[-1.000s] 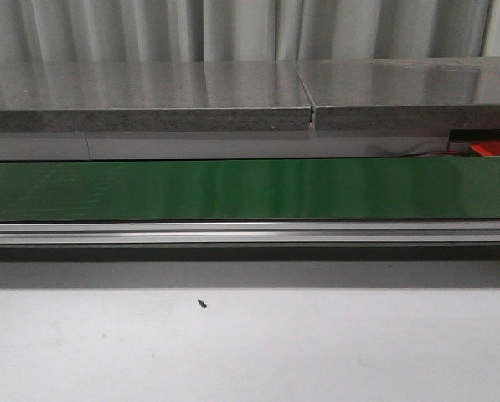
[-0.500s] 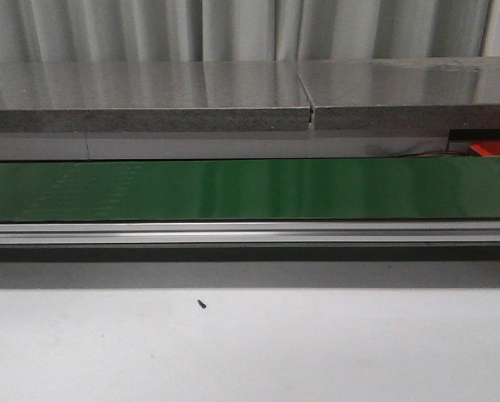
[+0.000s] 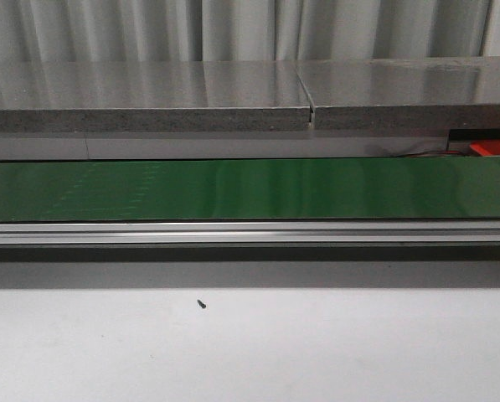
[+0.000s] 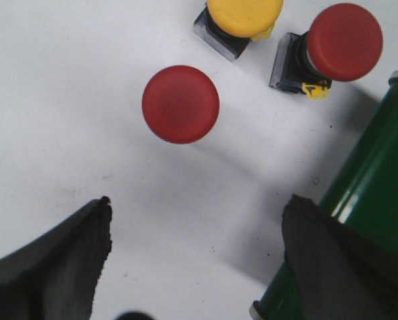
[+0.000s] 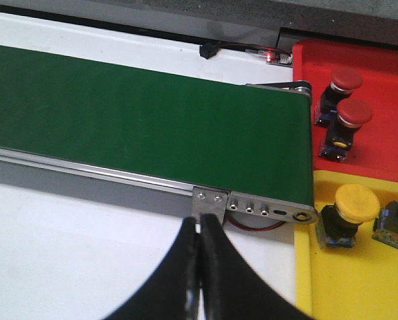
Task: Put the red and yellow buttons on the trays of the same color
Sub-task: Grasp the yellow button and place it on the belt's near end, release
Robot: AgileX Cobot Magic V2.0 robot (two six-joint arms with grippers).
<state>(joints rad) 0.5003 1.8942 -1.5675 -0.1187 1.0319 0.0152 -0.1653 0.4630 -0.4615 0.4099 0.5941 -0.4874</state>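
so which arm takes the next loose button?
Left. Its open end effector hovers over loose red button. The right end effector is shut, near the trays where buttons already sit.

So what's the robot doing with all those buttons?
It is sorting buttons by color. Nothing is held right now. The left gripper hangs open above a red button on the white table, with a yellow button and another red one nearby. The right gripper is shut and empty near the end of the green belt. Two red buttons already sit on the red tray, and yellow ones on the yellow tray.
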